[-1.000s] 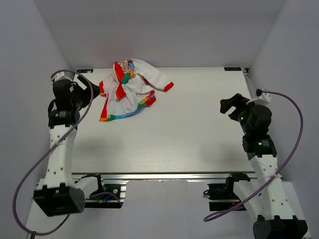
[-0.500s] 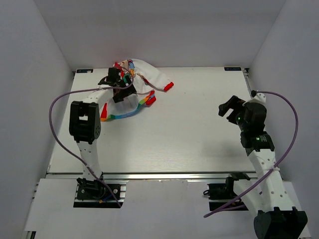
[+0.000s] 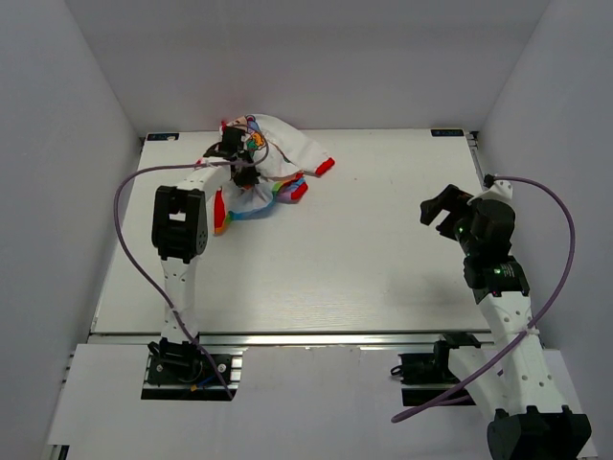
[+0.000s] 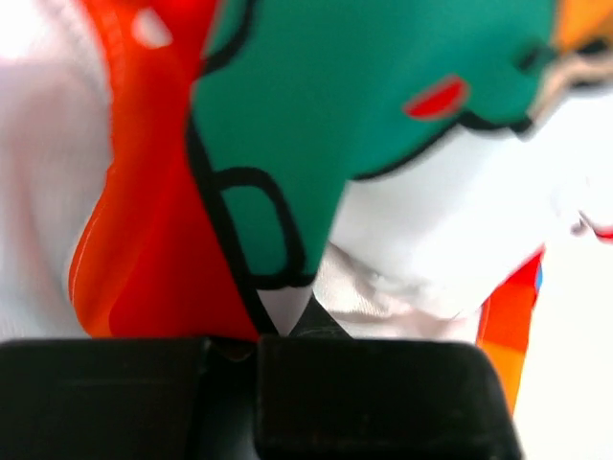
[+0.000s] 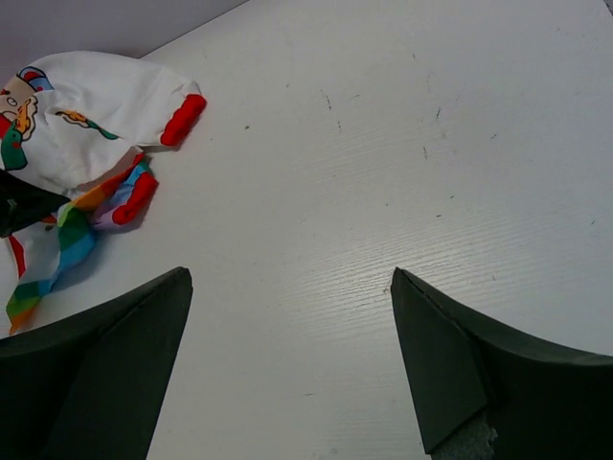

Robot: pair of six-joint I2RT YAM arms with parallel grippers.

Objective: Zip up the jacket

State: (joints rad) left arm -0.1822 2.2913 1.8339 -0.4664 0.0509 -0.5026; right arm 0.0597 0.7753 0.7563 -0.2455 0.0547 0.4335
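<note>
- At the far left corner of the worktop [image 3: 364,249] lies the jacket [image 3: 283,153], bunched into a heap close to the back wall.
- Its white fabric shows a cartoon print; 1 red cuff [image 3: 324,166] points right, and the rainbow hem [image 3: 251,212] trails toward the near side.
- The left gripper [image 3: 235,153] sits on top of the heap, its arm stretched far forward.
- In the left wrist view its jaws are pressed nearly together, with a fold of the jacket's red, green and white cloth pinched at the seam between them.
- The right gripper [image 3: 439,206] hovers over bare worktop on the right side, well apart from the jacket.
- Its jaws are spread wide and hold nothing; the right wrist view shows the 2 fingers [image 5: 96,364] framing bare worktop, with the jacket in the upper left corner.
</note>
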